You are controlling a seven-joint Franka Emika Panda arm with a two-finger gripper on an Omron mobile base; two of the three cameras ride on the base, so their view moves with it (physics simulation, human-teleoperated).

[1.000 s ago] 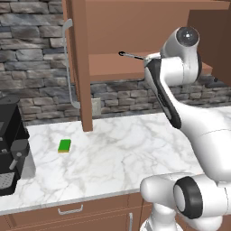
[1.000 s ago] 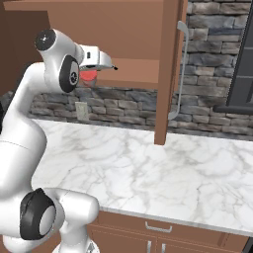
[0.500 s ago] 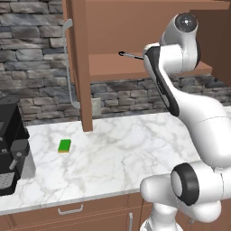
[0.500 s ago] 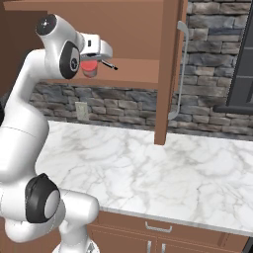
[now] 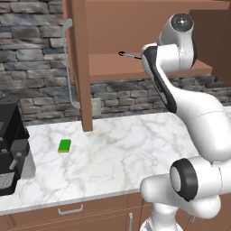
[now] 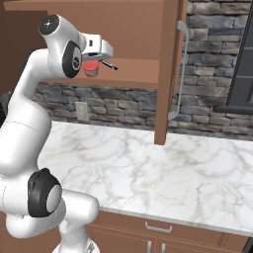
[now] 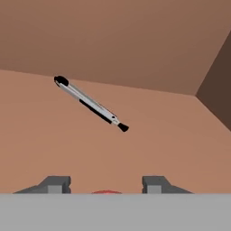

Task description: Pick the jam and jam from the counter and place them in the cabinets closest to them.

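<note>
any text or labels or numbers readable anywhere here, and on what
None: no readable word, number, brand or sign in any view.
The jam held in the end effector by the cabinet shelf: plain red, no label visible.
The black appliance at the counter's left: no legible marking.
The green sponge, the wall outlet and the slim silver and black tool on the shelf: blank.

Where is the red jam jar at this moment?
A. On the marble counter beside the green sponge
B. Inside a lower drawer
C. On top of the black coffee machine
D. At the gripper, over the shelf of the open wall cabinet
D: in the right base view the red jam jar sits at the gripper, up at the shelf of the open wall cabinet.
</note>
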